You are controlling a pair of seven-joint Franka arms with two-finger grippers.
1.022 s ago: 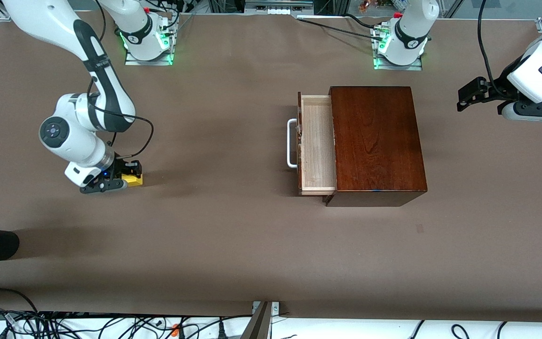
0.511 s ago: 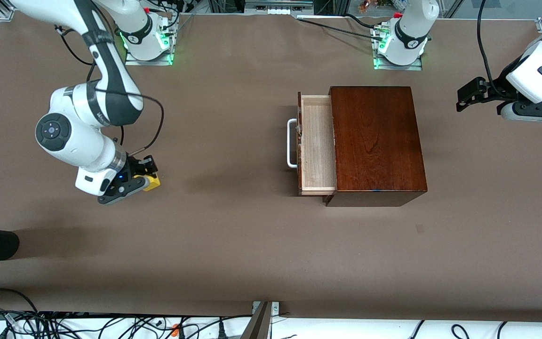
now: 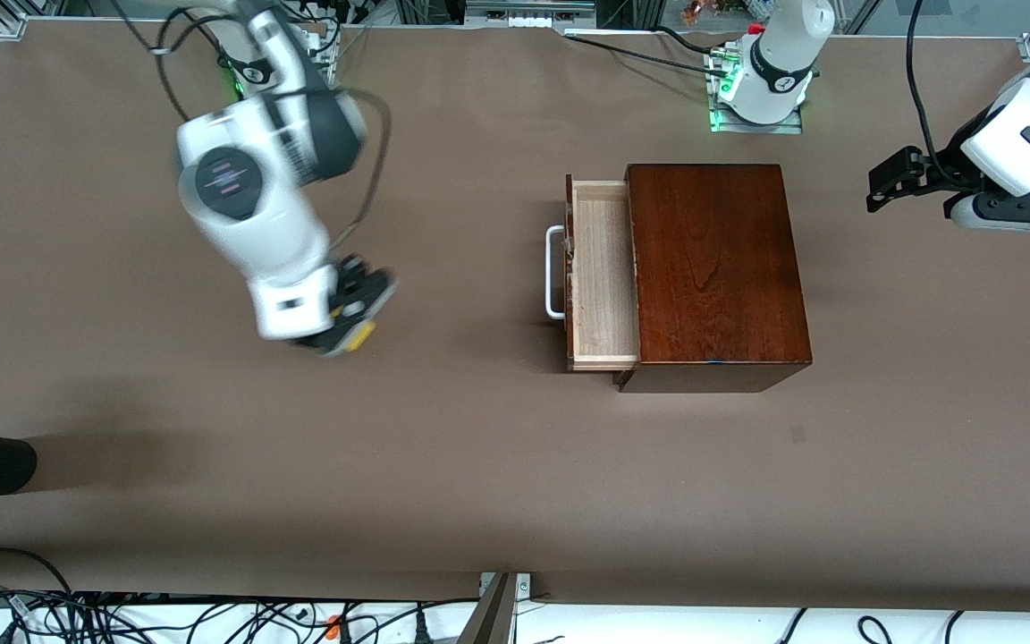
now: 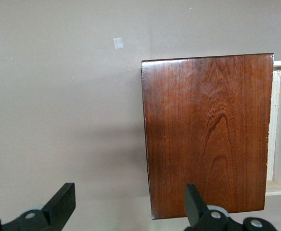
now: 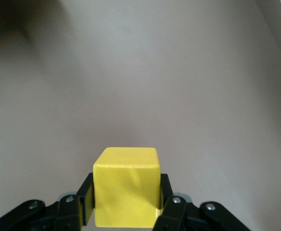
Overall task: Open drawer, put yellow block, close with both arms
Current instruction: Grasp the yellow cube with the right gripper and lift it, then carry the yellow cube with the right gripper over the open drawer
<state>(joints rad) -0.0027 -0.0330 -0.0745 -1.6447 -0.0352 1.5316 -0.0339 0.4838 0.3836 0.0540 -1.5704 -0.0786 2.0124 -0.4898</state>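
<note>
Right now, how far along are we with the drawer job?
Done: the drawer is pulled open, its tray bare. In hand: the right gripper is shut on the yellow block, up over bare table toward the right arm's end, not yet at the drawer. The left gripper waits open above the table beside the wooden box. Left: drop the block in, then close.
</note>
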